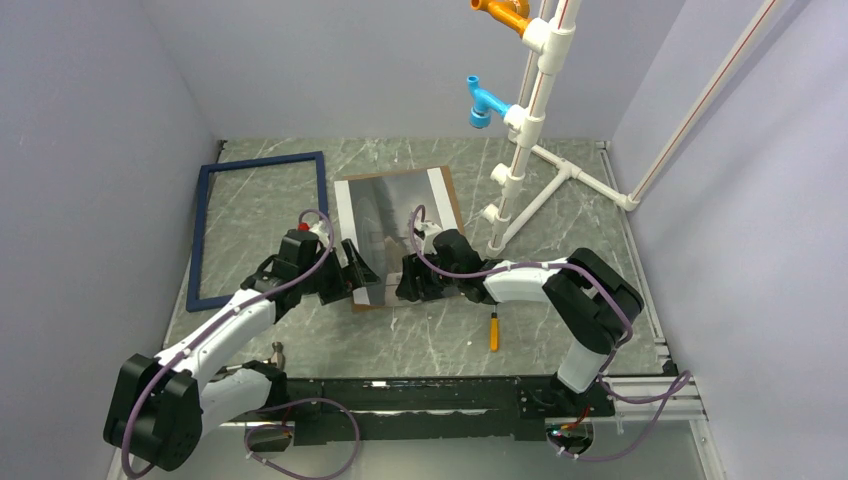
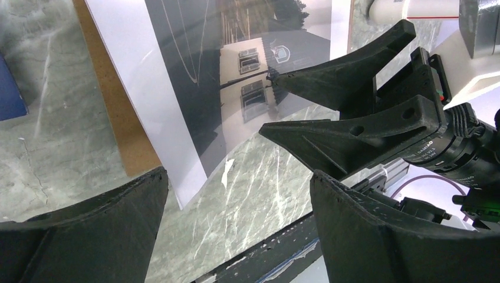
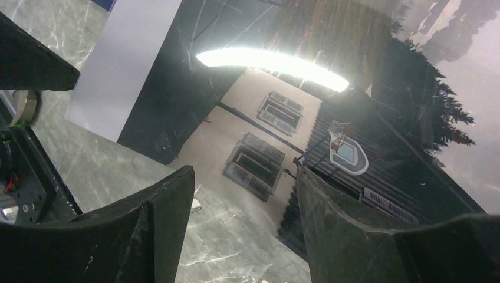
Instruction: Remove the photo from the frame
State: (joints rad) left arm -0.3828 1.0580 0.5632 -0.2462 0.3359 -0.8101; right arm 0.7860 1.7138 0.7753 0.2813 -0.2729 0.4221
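The photo [image 1: 390, 215], a dark print with white strips on both long sides, lies on its brown board [image 1: 449, 185] at mid table, outside the frame. The navy blue frame [image 1: 203, 235] lies flat and empty to its left. My left gripper [image 1: 358, 272] is open and empty at the photo's near left corner [image 2: 183, 177], its jaws astride the corner [image 2: 239, 177]. My right gripper [image 1: 405, 280] is open and empty over the photo's near edge [image 3: 244, 174]; it also shows in the left wrist view [image 2: 268, 103]. The photo fills the right wrist view [image 3: 330, 88].
A white PVC pipe stand [image 1: 520, 150] with orange and blue fittings rises at the back right. A yellow-handled tool [image 1: 493, 331] lies near the right arm. A small white scrap [image 2: 227, 173] lies by the photo's near edge. A black rail [image 1: 420, 395] runs along the table's front.
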